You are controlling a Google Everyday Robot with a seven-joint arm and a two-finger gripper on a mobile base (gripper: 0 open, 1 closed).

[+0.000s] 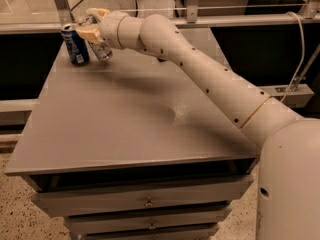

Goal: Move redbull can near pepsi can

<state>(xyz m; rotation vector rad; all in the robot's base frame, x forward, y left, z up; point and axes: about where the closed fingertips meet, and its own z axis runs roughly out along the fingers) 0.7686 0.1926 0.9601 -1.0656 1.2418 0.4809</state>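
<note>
The pepsi can (pixel 75 45), dark blue with white lettering and a silver rim, stands upright at the far left corner of the grey table (pixel 130 119). Right beside it on its right is the slim silver redbull can (pixel 101 51), tilted, its top hidden by the fingers. My gripper (pixel 93 25) reaches in from the right at the end of the long white arm and is opening around the redbull can, its tan fingers (pixel 90 33) on either side of the can's upper part. The two cans are almost touching.
A metal rail and glass panel (pixel 210 9) run along the table's far edge. Drawers (pixel 147 203) sit below the table front. The robot's white body (pixel 290 184) fills the lower right corner.
</note>
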